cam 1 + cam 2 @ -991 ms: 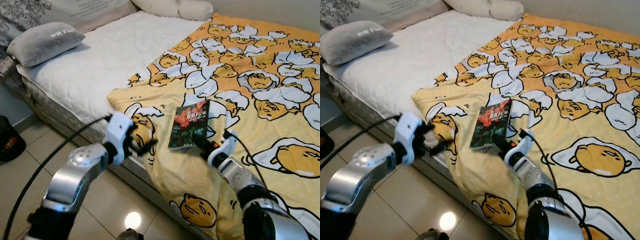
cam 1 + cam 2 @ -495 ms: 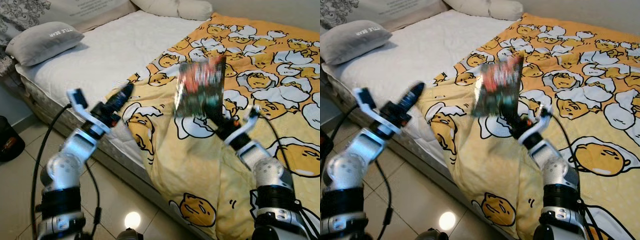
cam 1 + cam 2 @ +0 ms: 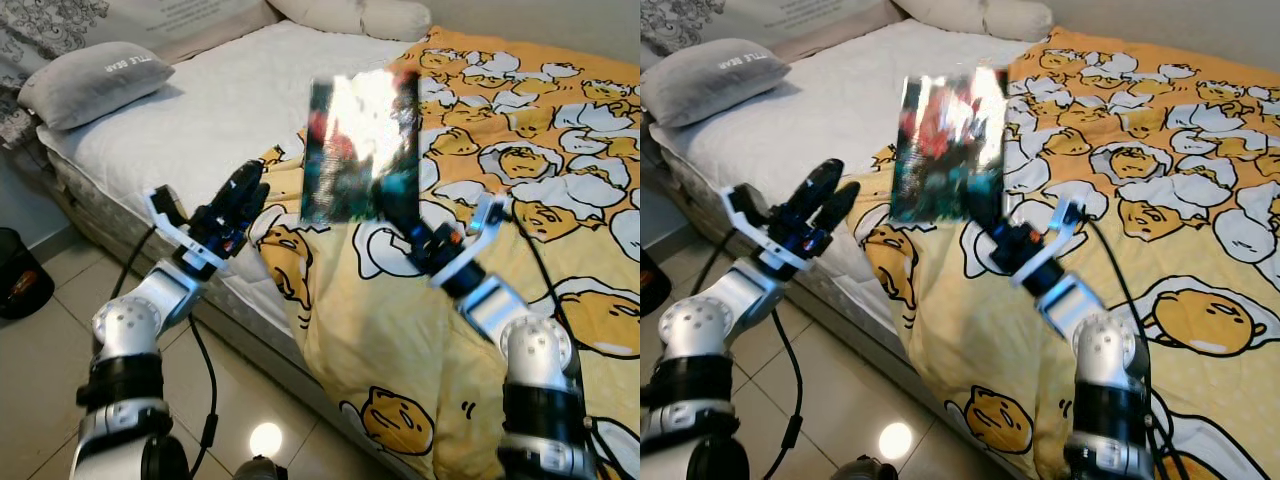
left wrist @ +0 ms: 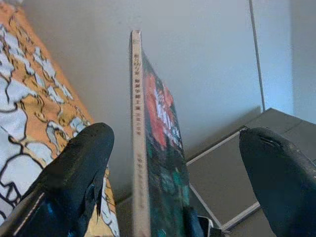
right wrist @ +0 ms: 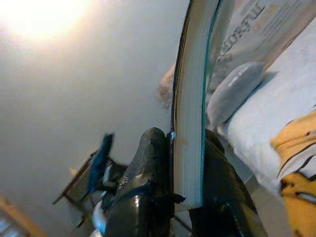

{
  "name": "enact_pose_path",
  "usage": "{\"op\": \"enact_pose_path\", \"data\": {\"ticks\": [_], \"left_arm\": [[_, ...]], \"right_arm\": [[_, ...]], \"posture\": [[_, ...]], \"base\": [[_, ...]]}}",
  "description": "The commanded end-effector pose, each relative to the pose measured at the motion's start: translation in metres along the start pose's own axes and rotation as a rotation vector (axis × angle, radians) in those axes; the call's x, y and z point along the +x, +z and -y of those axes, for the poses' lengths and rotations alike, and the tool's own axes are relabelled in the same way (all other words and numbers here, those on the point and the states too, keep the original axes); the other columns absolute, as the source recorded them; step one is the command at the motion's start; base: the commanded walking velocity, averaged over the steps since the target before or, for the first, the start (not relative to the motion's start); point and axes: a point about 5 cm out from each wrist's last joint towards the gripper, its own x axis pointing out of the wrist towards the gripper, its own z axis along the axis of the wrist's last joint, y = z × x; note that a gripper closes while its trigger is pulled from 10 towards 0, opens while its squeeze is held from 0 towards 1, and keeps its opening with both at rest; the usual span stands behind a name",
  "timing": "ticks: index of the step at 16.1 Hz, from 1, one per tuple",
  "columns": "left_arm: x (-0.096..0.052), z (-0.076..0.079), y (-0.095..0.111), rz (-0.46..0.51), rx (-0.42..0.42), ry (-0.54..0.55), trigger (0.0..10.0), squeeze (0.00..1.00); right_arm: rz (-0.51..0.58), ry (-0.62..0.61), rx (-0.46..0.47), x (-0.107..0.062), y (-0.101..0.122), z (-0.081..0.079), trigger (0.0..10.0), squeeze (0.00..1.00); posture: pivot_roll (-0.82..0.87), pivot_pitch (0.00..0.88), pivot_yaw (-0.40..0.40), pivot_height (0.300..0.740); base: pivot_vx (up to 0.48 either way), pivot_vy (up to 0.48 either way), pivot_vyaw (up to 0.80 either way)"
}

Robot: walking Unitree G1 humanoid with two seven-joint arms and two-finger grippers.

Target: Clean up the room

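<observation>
Now the right end effector (image 3: 405,222) pinches the book (image 3: 360,148) by its bottom edge. It could slip. The left end effector (image 3: 820,200) is spread wide beside it.

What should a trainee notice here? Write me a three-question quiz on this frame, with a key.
1. True or false: the book lies flat on the yellow blanket.
2. Which gripper is shut on the book: A) left gripper B) right gripper?
3. Fill in: the grey pillow rests on the white ____.

Key: 1. False; it is held up in the air. 2. B; the left is open and points toward the book. 3. mattress.
</observation>
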Motion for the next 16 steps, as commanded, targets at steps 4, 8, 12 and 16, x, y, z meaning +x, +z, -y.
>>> {"op": "enact_pose_path", "data": {"ticks": [4,8,12,16], "left_arm": [[0.011,0.003,-0.003,-0.078,-0.005,-0.039,10.0,0.0],[0.013,-0.001,-0.01,-0.1,-0.026,-0.04,0.0,0.0],[0.012,0.0,-0.014,-0.128,-0.024,-0.058,0.0,0.0],[0.011,0.001,-0.017,-0.143,-0.024,-0.066,0.0,0.0]], "right_arm": [[-0.055,0.117,-0.001,0.005,-0.007,-0.021,0.0,0.0],[-0.122,0.14,-0.006,0.002,-0.016,-0.027,0.0,0.0],[-0.139,0.165,-0.006,0.001,-0.017,-0.03,0.0,0.0],[-0.147,0.15,-0.015,0.0,-0.018,-0.028,0.0,0.0]], "posture": [[0.03,0.0,0.068,0.74],[0.03,0.0,0.066,0.74],[0.03,0.0,0.064,0.74],[0.04,0.0,0.064,0.74]], "base": [[0.0,0.0,0.0],[0.0,0.0,0.0],[0.0,0.0,0.0],[0.0,0.0,0.0]]}}
